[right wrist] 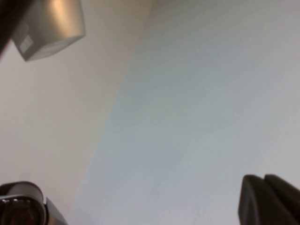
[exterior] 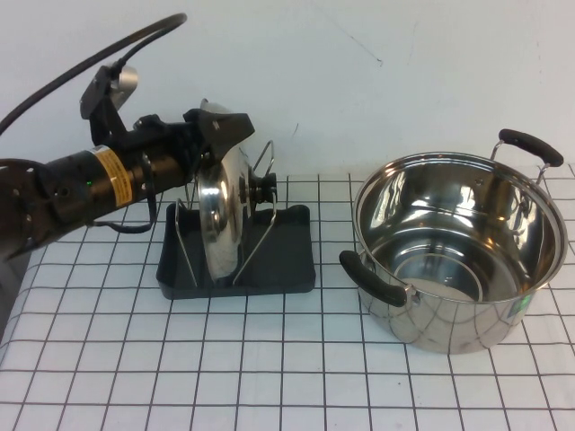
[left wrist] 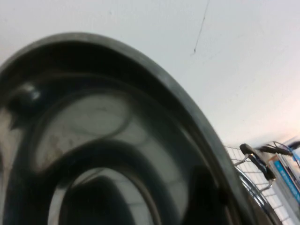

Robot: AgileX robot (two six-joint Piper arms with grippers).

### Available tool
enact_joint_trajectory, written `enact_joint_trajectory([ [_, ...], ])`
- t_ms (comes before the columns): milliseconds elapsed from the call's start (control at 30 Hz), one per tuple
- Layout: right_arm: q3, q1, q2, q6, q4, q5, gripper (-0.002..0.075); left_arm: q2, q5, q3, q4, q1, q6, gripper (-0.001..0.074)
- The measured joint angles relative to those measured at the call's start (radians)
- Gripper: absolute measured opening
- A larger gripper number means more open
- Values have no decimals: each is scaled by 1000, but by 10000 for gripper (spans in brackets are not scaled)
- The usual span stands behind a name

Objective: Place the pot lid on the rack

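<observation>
The high view shows the whole table: the lid (exterior: 223,211) stands on edge in the rack (exterior: 238,274), held between the wire uprights (exterior: 260,193), its black knob (exterior: 265,187) pointing toward the pot (exterior: 458,247) on the robot's right. The left gripper (exterior: 218,135) sits at the lid's top rim, its fingers either side of the edge — partly open, as far as this view tells. The rack rests on the checked cloth (exterior: 269,359), well apart from the pot.

The left wrist view shows none of that layout. It is filled by the lid (left wrist: 103,140) from very close, blurred, with curved dark reflections across the steel; past its rim a pot handle (left wrist: 255,161) and a strip of cloth appear against the white wall.

The right wrist view looks up at a plain wall, with a grey box (right wrist: 49,26) in one corner. The dark shape at the frame's edge may be part of the right gripper (right wrist: 269,199); it is closed. That arm does not show in the high view.

The left arm's base is cut off at the frame edge. The lid's lower rim is in view above the rack's tray. The pot holds nothing — only reflections on its steel inside.
</observation>
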Motion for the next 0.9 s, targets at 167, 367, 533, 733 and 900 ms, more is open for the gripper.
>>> enact_joint_trajectory([
  [167, 0, 0, 0, 16, -31, 4, -1, -4, -24, 0, 85, 35, 6, 513],
  [367, 0, 0, 0, 18, -90, 95, -1, -73, -40, 0, 228, 108, 6, 535],
  [533, 0, 0, 0, -2, -132, 147, -1, -190, -68, 0, 357, 116, 62, 440],
  [733, -6, 0, 20, -105, -142, 299, -1, -384, -45, 0, 518, 112, 89, 82],
  [900, -65, 0, 64, -180, -142, 722, -1, -565, 187, 0, 668, 100, 99, 12],
])
